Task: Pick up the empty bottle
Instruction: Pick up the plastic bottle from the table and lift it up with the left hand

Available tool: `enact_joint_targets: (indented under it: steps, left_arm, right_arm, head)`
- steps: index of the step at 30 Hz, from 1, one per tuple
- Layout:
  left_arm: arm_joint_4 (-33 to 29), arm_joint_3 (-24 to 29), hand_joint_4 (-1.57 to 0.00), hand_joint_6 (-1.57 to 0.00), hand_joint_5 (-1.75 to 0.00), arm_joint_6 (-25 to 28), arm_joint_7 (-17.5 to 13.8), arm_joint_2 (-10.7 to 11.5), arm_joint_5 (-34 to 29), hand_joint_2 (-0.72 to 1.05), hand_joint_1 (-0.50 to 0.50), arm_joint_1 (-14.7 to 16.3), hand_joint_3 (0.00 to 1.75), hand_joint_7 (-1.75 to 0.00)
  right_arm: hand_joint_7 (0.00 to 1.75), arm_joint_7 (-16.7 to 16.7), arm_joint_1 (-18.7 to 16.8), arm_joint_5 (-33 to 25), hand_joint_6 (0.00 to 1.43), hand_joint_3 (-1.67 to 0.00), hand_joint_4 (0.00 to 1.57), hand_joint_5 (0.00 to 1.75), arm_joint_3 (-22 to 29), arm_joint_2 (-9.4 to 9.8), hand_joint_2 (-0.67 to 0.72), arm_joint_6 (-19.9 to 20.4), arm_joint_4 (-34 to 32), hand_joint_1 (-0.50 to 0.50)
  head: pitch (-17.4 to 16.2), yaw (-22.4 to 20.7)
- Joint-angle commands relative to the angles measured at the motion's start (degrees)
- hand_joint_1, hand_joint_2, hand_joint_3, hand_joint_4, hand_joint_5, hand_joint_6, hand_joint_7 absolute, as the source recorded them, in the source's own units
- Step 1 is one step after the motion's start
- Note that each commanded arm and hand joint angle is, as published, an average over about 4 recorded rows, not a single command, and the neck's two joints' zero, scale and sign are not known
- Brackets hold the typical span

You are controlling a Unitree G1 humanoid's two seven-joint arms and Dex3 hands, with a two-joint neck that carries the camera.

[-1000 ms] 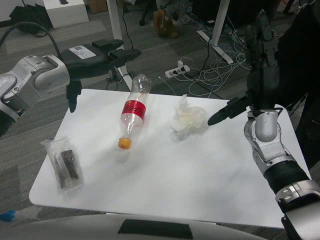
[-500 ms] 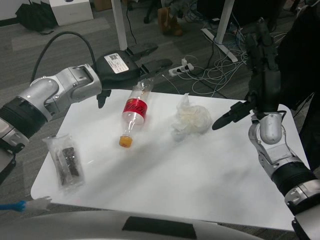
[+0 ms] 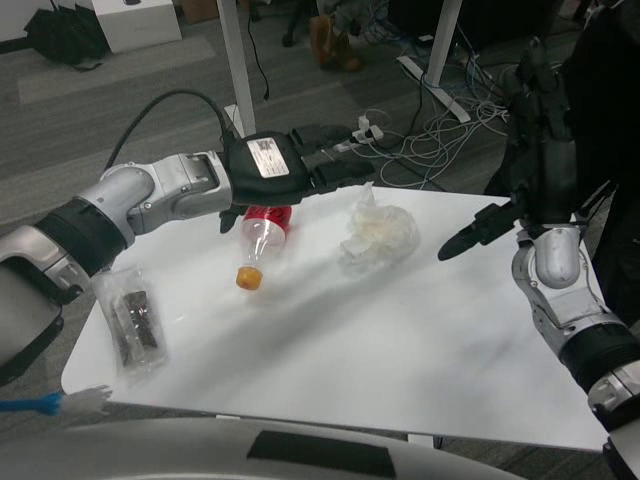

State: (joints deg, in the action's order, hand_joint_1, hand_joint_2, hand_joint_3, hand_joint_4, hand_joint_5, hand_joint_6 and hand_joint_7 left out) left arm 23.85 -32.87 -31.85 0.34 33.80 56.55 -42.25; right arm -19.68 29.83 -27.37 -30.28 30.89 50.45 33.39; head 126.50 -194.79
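Bottle [image 3: 262,236] lying on table, partly under left hand [image 3: 285,168].

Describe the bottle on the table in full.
The bottle is clear plastic with a red label and an orange cap, and looks empty. It lies on its side on the white table, cap pointing toward the near edge. Its far end is hidden under the left hand, which is spread over it; whether the fingers actually touch it cannot be told. To its right, apart from it, lies a crumpled wrapper.
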Motion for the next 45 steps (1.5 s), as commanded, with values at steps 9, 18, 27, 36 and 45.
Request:
enact_joint_targets:
  steps: [9, 18, 27, 36, 45]
  left_arm:
    - [3.9, 3.5, 0.0, 0.0, 0.0, -4.1, -3.2, -0.9, 0.0, -0.19, -0.5, 3.0, 0.0, 0.0]
    - [8.6, 2.7, 0.0, 0.0, 0.0, -6.1, -3.0, -2.1, -0.2, -0.1, -0.5, 3.8, 0.0, 0.0]
    - [13.2, 1.5, 0.0, 0.0, 0.0, -6.9, -2.9, -3.3, -0.7, -0.04, -0.5, 4.1, 0.0, 0.0]
    - [16.6, 2.1, 0.0, 0.0, 0.0, -8.0, -2.6, -5.3, -1.1, 0.23, -0.5, 4.3, 0.0, 0.0]
    - [17.2, 3.5, 0.0, 0.0, 0.0, -8.4, -2.8, -5.4, -2.0, 0.43, -0.5, 4.7, 0.0, 0.0]
  right_arm:
    - [0.0, -0.3, 0.8, -1.3, 0.0, 0.0, 0.0, 0.0, -0.7, 0.31, 0.53, 1.1, 1.5, -0.42]
    - [0.0, -0.3, 0.8, -1.5, 0.0, 0.0, 0.0, 0.0, -0.6, 0.13, 0.53, 1.2, 1.9, -0.42]
    - [0.0, -0.3, 0.9, -1.7, 0.0, 0.0, 0.0, 0.0, -1.0, 0.04, 0.53, 1.2, 2.3, -0.42]
    - [0.0, -0.3, 0.9, -1.8, 0.0, 0.0, 0.0, 0.0, -1.2, 0.11, 0.53, 1.2, 2.2, -0.42]
    - [0.0, -0.3, 0.8, -2.0, 0.0, 0.0, 0.0, 0.0, -1.7, 0.13, 0.53, 1.2, 1.8, -0.42]
  head:
    - [-0.6, 0.1]
    - [-1.1, 0.1]
    - [-1.1, -0.1]
    - [-1.0, 0.0]
    - [-0.8, -0.2]
